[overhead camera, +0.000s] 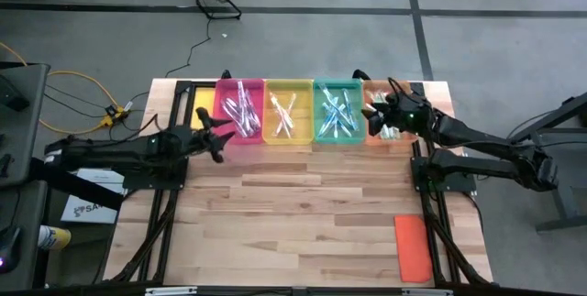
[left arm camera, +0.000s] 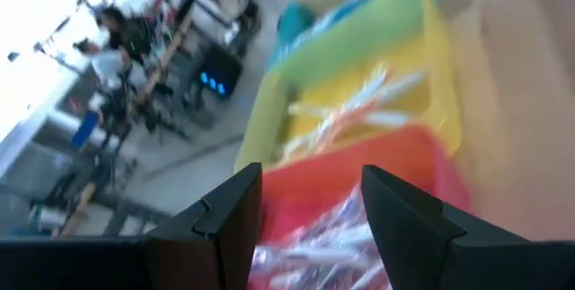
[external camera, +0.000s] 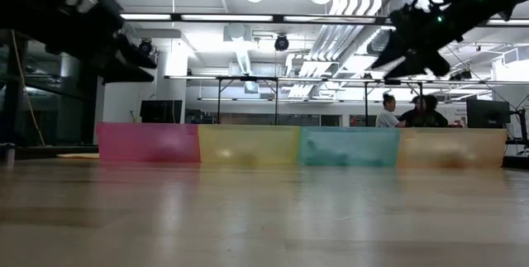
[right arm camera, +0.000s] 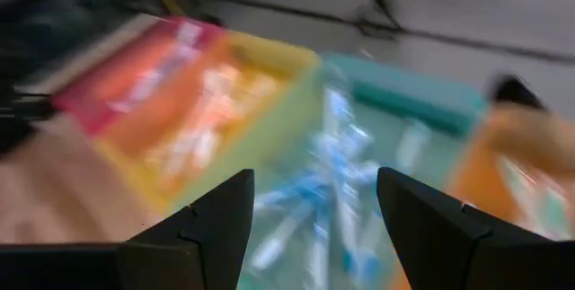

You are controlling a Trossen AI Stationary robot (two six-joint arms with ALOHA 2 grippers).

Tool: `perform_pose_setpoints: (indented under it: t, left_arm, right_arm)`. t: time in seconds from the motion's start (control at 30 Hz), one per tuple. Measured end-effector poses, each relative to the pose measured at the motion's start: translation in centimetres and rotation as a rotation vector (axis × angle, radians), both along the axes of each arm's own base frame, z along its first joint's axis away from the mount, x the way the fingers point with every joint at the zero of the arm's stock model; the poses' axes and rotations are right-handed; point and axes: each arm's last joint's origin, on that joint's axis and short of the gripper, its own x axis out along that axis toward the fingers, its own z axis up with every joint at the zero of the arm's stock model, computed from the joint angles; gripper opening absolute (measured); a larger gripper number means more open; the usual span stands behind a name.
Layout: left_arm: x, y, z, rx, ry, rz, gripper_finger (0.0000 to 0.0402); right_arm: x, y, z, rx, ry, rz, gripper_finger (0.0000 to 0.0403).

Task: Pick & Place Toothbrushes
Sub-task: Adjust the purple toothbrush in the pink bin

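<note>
Toothbrushes (overhead camera: 242, 113) lie in piles inside four colored bins lined up along the far edge of the table (overhead camera: 303, 213).

Near the front right corner lies a flat orange lid (overhead camera: 413, 247), all by itself. The middle of the table holds nothing else.

Farther back, the left gripper (overhead camera: 213, 137) hangs just in front of the pink bin (overhead camera: 240, 137), with its fingers partly open and nothing between them. The right gripper (overhead camera: 378, 115) hangs over the orange bin (overhead camera: 376, 86) near the far right corner, also partly open and holding nothing. Between those two bins sit the yellow bin (overhead camera: 289, 137) and the teal bin (overhead camera: 337, 137), all four touching side by side.

The brushes look thin, light and stiff (like little plastic sticks). They are probably smooth and slippery, and they lie crossed over each other, so one could slide away or drag a neighbor up with it. I think the best place to pinch is the middle of the handle, on a brush lying on top of the pile.

A white paper with dark letters lies on the floor past the left edge, but it is too small to read. I see no words on the bins or the brushes.
</note>
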Motion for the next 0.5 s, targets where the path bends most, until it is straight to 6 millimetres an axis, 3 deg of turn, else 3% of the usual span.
perform_pose_setpoints:
  t: [0.27, 0.5]
  left_arm:
    - [0.9, 5.6, 0.0, -0.076, 0.108, 0.211, 0.0186]
    - [2.2, 10.7, -0.3, -0.193, 0.122, 0.147, 0.0186]
  right_arm:
    - [1.2, 1.1, 1.2, -0.093, -0.094, 0.148, 0.0229]
    - [1.3, 1.5, 1.0, -0.086, -0.079, 0.177, 0.0229]
